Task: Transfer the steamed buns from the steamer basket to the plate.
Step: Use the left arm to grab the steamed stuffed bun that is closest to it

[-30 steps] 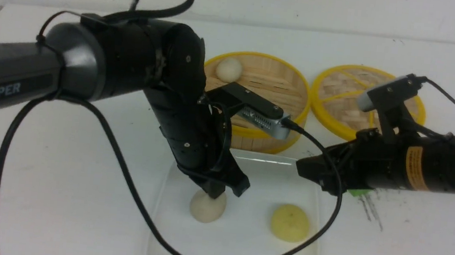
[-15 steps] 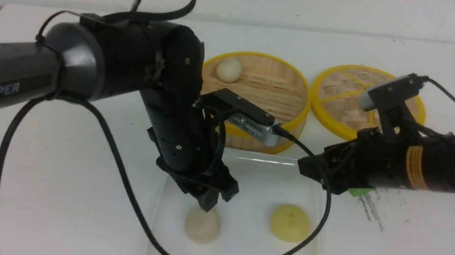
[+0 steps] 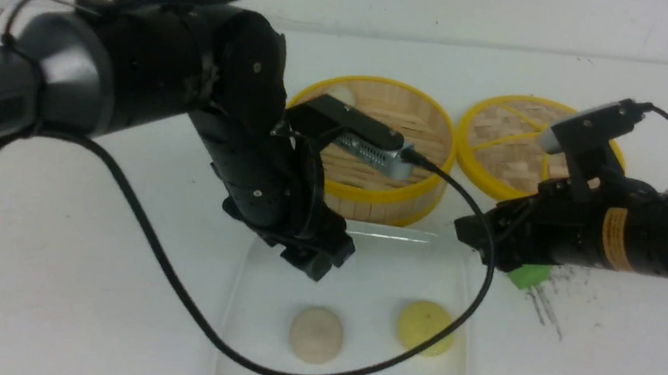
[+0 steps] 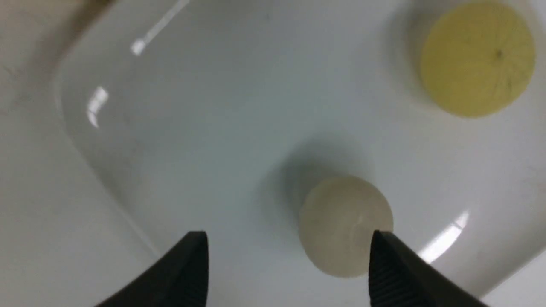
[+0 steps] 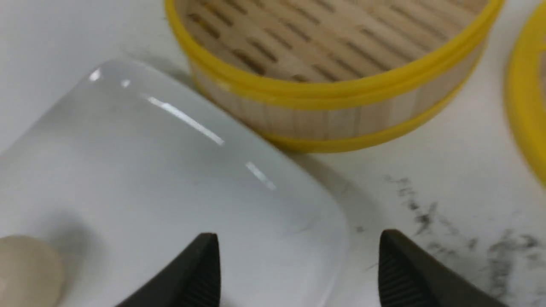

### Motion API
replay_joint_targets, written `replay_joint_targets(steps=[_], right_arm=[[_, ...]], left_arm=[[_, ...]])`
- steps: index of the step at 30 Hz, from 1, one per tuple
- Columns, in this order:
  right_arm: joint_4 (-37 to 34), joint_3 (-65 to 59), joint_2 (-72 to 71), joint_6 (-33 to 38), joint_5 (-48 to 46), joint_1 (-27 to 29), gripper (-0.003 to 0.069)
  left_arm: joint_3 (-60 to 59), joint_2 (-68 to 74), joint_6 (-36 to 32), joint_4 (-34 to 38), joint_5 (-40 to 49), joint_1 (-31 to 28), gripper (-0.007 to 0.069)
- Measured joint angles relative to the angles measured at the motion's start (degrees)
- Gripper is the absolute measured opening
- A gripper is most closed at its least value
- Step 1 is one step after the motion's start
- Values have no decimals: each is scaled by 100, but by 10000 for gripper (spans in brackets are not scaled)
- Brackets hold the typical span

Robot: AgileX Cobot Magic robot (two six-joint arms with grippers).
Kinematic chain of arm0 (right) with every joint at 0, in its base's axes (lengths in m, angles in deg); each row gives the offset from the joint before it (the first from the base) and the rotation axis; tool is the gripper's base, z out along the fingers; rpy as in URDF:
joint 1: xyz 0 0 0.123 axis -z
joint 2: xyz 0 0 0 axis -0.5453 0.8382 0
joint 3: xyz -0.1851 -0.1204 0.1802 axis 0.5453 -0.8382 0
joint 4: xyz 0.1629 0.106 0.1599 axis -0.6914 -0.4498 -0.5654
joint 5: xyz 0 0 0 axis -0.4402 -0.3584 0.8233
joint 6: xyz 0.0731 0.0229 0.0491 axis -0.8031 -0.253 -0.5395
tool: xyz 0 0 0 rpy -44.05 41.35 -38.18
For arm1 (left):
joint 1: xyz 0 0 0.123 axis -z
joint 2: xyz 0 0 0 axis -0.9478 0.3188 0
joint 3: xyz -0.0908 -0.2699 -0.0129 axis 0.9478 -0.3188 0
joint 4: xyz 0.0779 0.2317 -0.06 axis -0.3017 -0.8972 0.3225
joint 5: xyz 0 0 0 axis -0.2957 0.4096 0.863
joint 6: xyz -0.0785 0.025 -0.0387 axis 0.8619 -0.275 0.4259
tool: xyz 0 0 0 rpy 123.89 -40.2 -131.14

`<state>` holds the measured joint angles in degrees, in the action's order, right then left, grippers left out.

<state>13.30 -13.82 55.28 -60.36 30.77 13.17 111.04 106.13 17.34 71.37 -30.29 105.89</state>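
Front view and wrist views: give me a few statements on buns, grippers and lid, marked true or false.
1. A white bun and a yellow bun lie on the plate. True.
2. The left gripper is clamped on the white bun. False: its jaws are open and the bun lies free.
3. The basket is empty. False: a third bun sits at its far side, partly hidden.
4. The right gripper is open and holds nothing. True.
5. The lid covers the basket. False: it lies flat beside it.

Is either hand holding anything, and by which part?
Nothing held: left hand and right hand are open; the off-white bun lies free on the plate.
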Motion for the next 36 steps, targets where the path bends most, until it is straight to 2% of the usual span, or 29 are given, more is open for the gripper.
replay_joint_targets(steps=[7, 11, 12, 16, 17, 20, 30, 36], right_arm=[[0, 0, -990, 0, -511, 0, 486], [0, -11, -1921, -26, -639, 0, 486], [0, -11, -1967, -30, -639, 0, 486], [0, -53, -2945, -242, -639, 0, 486], [0, -53, -2945, -242, -639, 0, 486], [0, -262, -3542, -424, -592, 0, 486], [0, -1274, -4347, -559, -572, 0, 486], [0, -1315, -4391, -559, -567, 0, 486]], left_arm=[[0, -824, 627, -1014, -1317, 0, 502], [0, -869, 1414, -2018, -1781, 0, 502], [0, -862, 1455, -2073, -1793, 0, 502], [-6, -756, 2498, -3256, -2077, 0, 501], [-6, -750, 2498, -3301, -2091, 0, 501], [-6, -558, 3176, -3921, -2452, -68, 498], [21, 259, 3557, -4131, -3485, -847, 417], [854, 838, 3372, -4016, -3296, -1012, 395]])
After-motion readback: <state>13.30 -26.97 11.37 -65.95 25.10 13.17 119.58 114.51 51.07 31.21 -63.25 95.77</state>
